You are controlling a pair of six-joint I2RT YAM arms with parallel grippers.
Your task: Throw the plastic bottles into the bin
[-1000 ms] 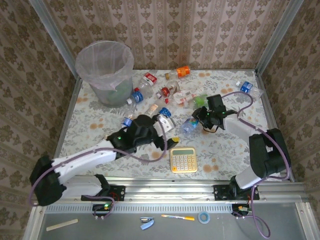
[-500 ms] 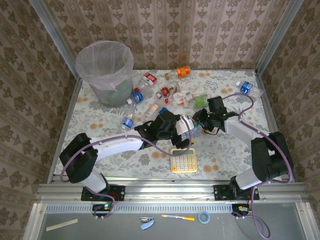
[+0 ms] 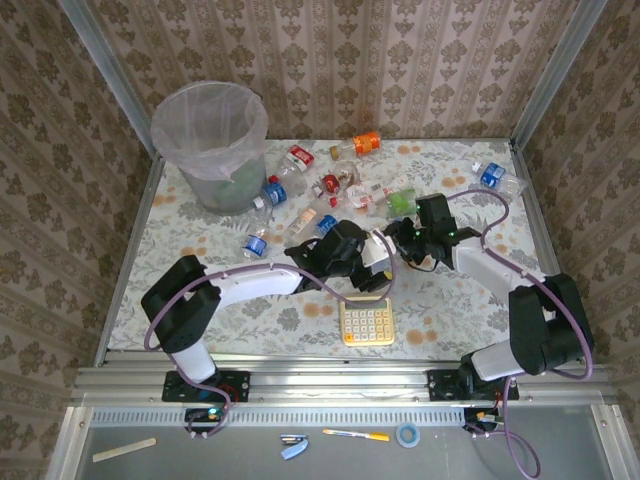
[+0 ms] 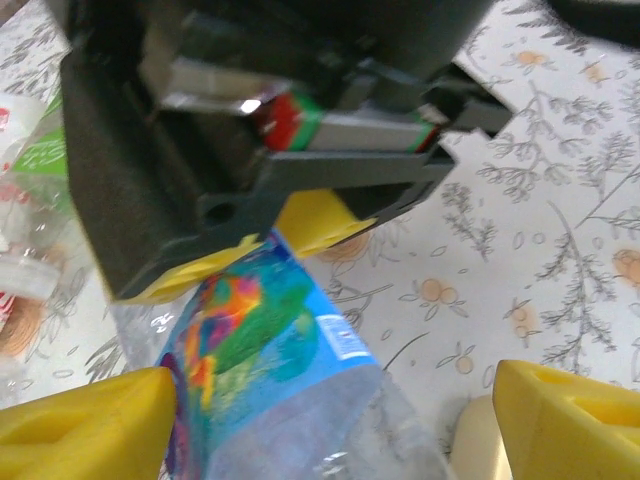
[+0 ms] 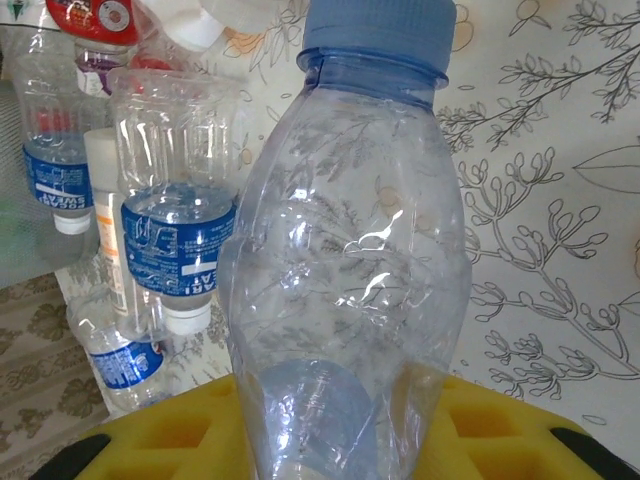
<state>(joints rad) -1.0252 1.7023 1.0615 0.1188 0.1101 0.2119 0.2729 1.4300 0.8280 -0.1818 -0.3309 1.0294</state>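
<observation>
Mid-bench: left claw and right claw stand nose to nose. The right is clamped on a blue-capped bottle that lies between the left's spread fingers, so there is no passage there. Calculator blocks the near side. Loose bottles crowd the lane toward the bin. Bench appears bare front-left and front-right.

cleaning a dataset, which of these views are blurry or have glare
Top external: sharp, evenly lit, only soft shadows. Left wrist: mostly sharp, the dark gripper parts blurred at the top, the yellow fingers soft at the bottom corners. Right wrist: crisp on the clear blue-capped plastic bottle, with small white glints on it.
</observation>
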